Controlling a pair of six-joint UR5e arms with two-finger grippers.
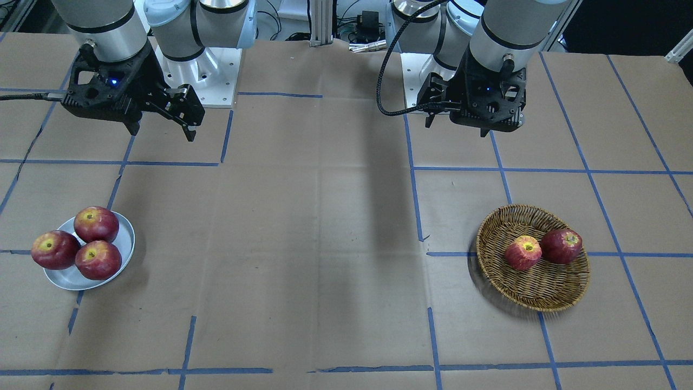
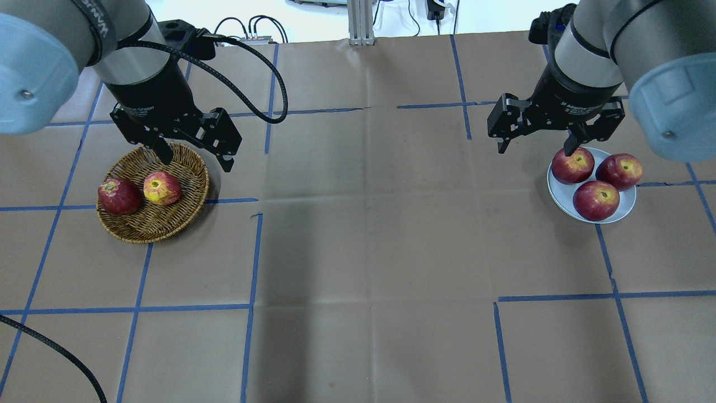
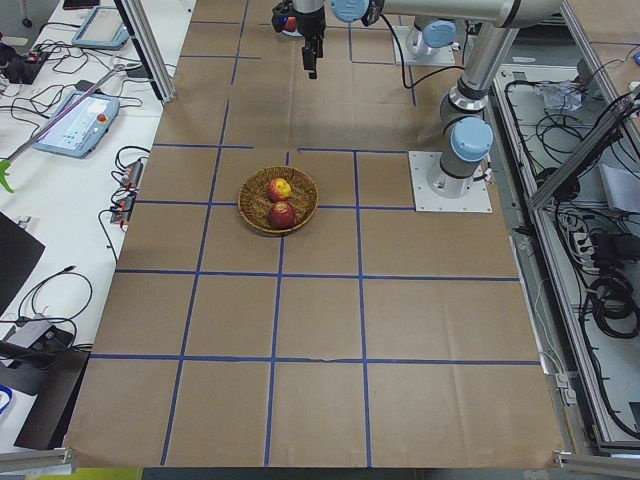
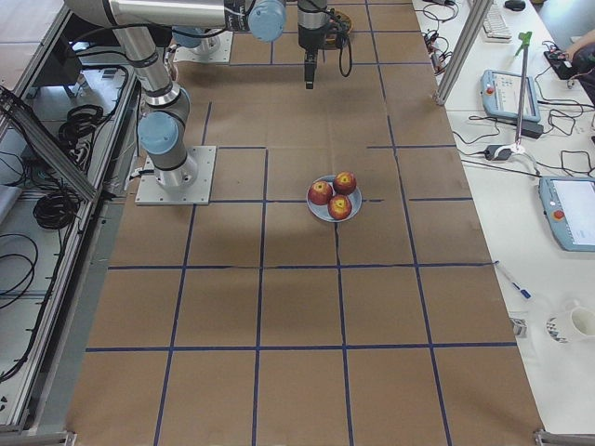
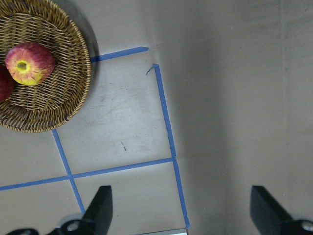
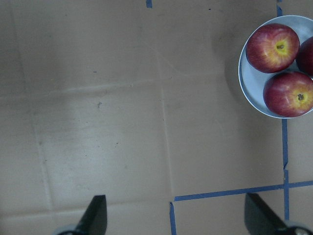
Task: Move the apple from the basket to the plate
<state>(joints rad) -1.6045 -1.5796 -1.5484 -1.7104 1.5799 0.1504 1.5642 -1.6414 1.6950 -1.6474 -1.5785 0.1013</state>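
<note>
The apple, matte pinkish-red with a yellow stem hollow, lies in the round wicker basket beside a darker glossy apple. It also shows in the overhead view and at the top left of the left wrist view. My left gripper is open and empty, high above the table near the basket's back right edge. The silvery plate holds three glossy dark-red apples. My right gripper is open and empty, raised above the table to the left of the plate.
The table is covered in brown paper with a grid of blue tape lines. The two arm bases stand at the robot's side. A black cable loops from the left wrist. Operator desks with pendants line the far side.
</note>
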